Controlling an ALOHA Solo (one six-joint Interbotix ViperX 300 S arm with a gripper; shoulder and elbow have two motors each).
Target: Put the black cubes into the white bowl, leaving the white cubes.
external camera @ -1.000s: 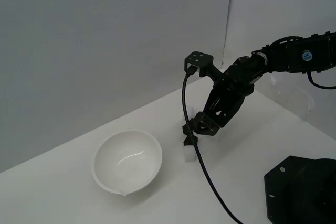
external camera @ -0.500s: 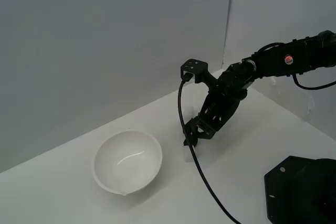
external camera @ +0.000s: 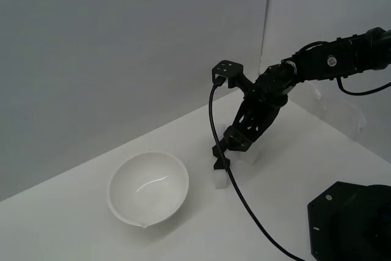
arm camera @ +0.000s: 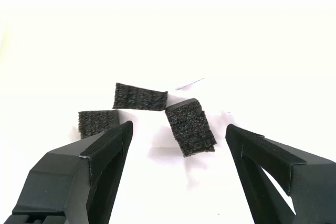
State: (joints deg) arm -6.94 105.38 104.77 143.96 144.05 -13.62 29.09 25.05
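- Gripper (arm camera: 178, 135): in my wrist view the jaws stood wide apart with nothing held between them; both black fingers (arm camera: 105, 150) framed the cluster of cubes from either side, touching none that I could make out.
- Black cubes, three counted in the wrist view: one (arm camera: 190, 127) lay tilted in the gap between the jaws, nearer the finger opposite the other two cubes; a second (arm camera: 140, 97) sat just beyond it, its face turned towards the camera; a third (arm camera: 97, 121) sat beside the second, partly hidden behind the fingertip on its side.
- All three lay close together on the white table (external camera: 73, 230), outside the bowl.
- White cubes: I logged one (external camera: 219, 179) in the exterior view, directly below the gripper tip (external camera: 222, 161). In the wrist view the glare washed out the white surfaces, so I could not count any there.
- White bowl (external camera: 148, 188): upright on the table, to the exterior view's left of the gripper and apart from it, pouring lip facing the camera. I saw no cubes inside.
- Arm (external camera: 317, 65): reached in from the exterior view's right, wrist angled down to the table; a black cable (external camera: 244, 206) trailed from it across the surface.
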